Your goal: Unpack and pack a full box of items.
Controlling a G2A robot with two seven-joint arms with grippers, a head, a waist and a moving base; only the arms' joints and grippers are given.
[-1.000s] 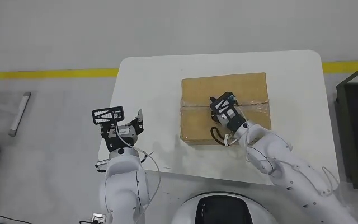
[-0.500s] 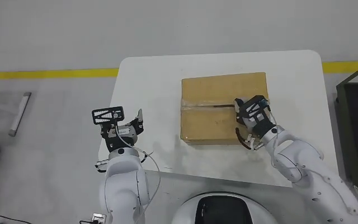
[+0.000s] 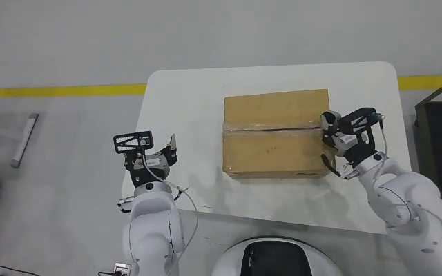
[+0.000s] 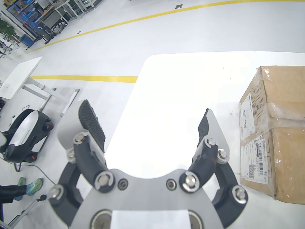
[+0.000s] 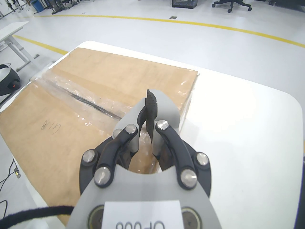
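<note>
Ok, brown cardboard box (image 3: pixel 276 132) sits centre-right of the top view on the white table (image 3: pixel 183 103), long axis and tape seam (image 3: pixel 273 128) running left-right across the frame. At its right end, on the seam line, hangs the right gripper (image 3: pixel 333 134), jaws pinched together, nothing held. Lower left, well apart from the box, the left gripper (image 3: pixel 152 143), jaws wide, empty. Right arm's far nearer, so prob. it works the seam next.

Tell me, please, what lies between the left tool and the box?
Bare table between left tool and box, seen in the top and left wrist views.
</note>
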